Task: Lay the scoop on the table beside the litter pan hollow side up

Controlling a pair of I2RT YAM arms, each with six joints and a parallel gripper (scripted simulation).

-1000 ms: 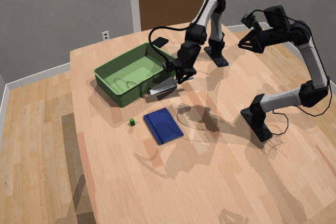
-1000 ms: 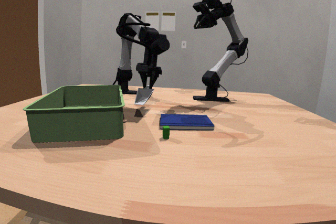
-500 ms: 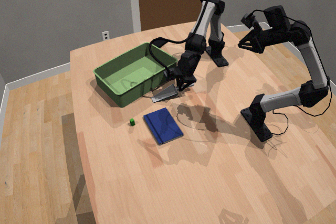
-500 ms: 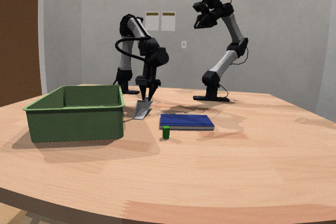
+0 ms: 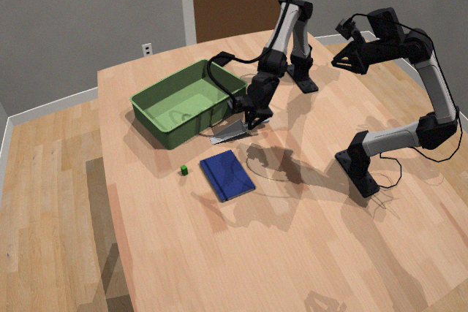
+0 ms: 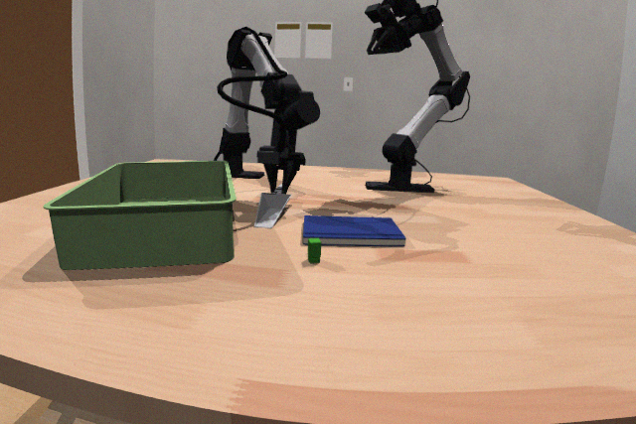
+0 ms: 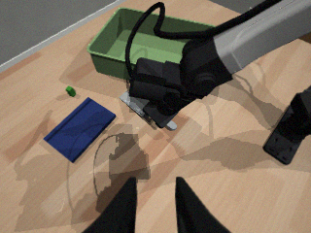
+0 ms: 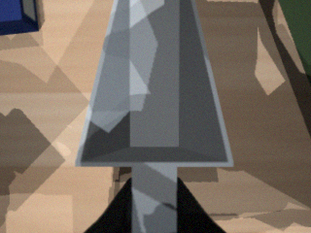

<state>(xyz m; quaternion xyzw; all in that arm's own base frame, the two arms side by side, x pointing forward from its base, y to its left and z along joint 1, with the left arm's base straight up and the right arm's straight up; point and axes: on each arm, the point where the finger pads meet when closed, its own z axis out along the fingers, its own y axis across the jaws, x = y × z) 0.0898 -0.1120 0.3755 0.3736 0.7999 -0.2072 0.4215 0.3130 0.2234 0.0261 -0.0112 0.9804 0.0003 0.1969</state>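
Note:
The grey scoop (image 5: 228, 134) (image 6: 271, 210) (image 7: 131, 103) (image 8: 155, 97) is hollow side up beside the pan's long side. Its blade is very low; whether it touches the table is unclear. My right gripper (image 5: 250, 127) (image 6: 278, 191) (image 8: 154, 186) is shut on its handle, just behind the blade. The green litter pan (image 5: 151, 120) (image 6: 146, 234) (image 7: 109, 65) (image 8: 301, 29) stands upright, with a narrow gap to the scoop. My left gripper (image 5: 333, 62) (image 6: 369, 52) (image 7: 155, 185) is high above the table, slightly open and empty.
A blue notebook (image 5: 228, 178) (image 6: 354, 226) (image 7: 80, 128) (image 8: 15, 15) lies flat near the scoop, on the side away from the pan. A small green block (image 5: 183, 169) (image 6: 314, 250) (image 7: 71, 91) stands beside it. A dark flat object (image 5: 225, 58) shows behind the pan.

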